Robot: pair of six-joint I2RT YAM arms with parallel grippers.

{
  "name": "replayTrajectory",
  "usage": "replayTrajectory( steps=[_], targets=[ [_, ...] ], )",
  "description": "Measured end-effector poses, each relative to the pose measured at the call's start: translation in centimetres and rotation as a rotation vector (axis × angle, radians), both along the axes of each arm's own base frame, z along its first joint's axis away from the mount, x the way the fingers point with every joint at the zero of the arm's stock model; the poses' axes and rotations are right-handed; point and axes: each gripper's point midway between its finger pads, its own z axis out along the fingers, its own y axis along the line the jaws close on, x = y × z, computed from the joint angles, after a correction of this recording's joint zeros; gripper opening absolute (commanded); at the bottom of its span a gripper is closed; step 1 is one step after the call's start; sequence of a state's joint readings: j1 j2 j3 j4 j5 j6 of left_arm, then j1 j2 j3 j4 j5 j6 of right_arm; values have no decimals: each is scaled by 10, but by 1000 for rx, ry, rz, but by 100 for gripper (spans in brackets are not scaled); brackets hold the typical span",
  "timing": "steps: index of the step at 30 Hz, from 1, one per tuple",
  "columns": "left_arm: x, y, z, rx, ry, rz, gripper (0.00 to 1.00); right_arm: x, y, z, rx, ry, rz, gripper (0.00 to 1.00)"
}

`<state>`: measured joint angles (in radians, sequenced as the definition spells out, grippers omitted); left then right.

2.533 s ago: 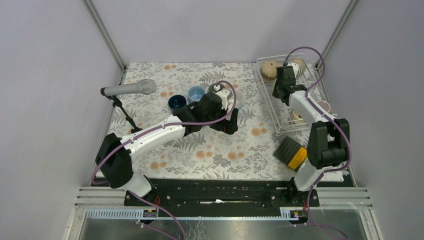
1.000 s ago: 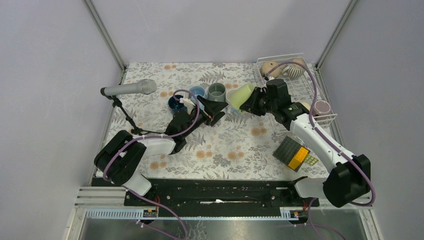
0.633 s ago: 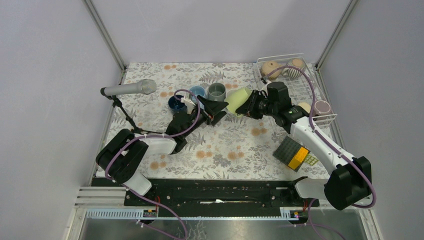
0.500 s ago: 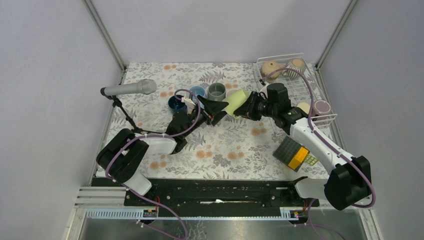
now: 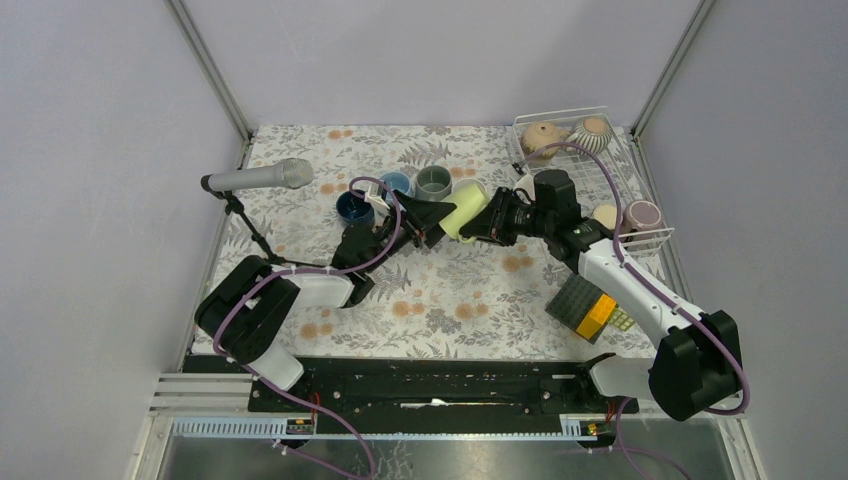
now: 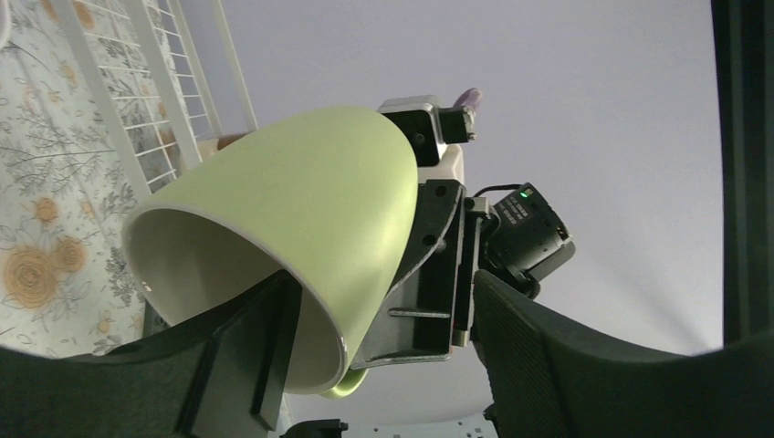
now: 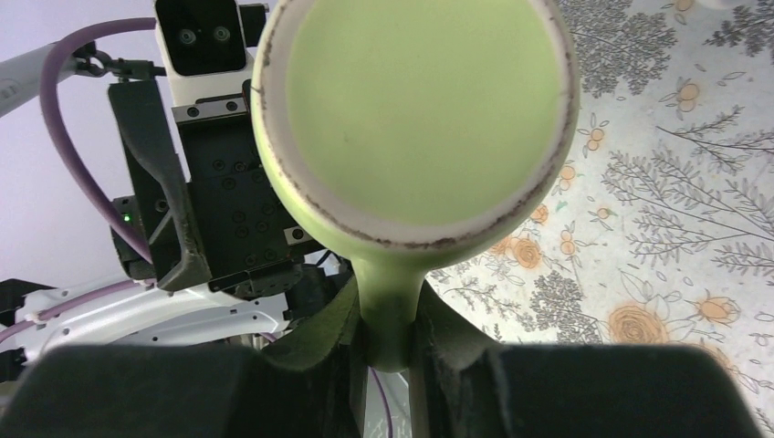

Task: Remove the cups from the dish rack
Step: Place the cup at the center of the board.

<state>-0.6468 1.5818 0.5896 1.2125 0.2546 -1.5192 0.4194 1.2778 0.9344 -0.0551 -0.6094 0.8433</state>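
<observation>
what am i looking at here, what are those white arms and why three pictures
Two white robot arms are bolted to the near edge of a flower-patterned table. The wide picture looks down from above; the other two come from a small camera on each wrist. The right end effector pinches a green cup by its handle, tipped sideways, close to the open left end effector. A dark blue cup, a light blue cup and a grey cup stand on the table. The wire dish rack at the right holds a tan cup, a striped cup and a pink cup. A microphone stands at the left.
</observation>
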Motion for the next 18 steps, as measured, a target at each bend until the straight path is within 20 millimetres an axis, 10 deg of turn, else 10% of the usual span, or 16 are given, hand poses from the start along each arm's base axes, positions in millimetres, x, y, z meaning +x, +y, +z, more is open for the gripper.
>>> replayTrajectory(
  steps=[10,18],
  targets=[
    [-3,1,10,-38,-10,-16,47,-9,6,-1,63,22,38,0],
    [-8,2,23,-64,-61,-33,0,-16,9,13,125,43,49,0]
  ],
)
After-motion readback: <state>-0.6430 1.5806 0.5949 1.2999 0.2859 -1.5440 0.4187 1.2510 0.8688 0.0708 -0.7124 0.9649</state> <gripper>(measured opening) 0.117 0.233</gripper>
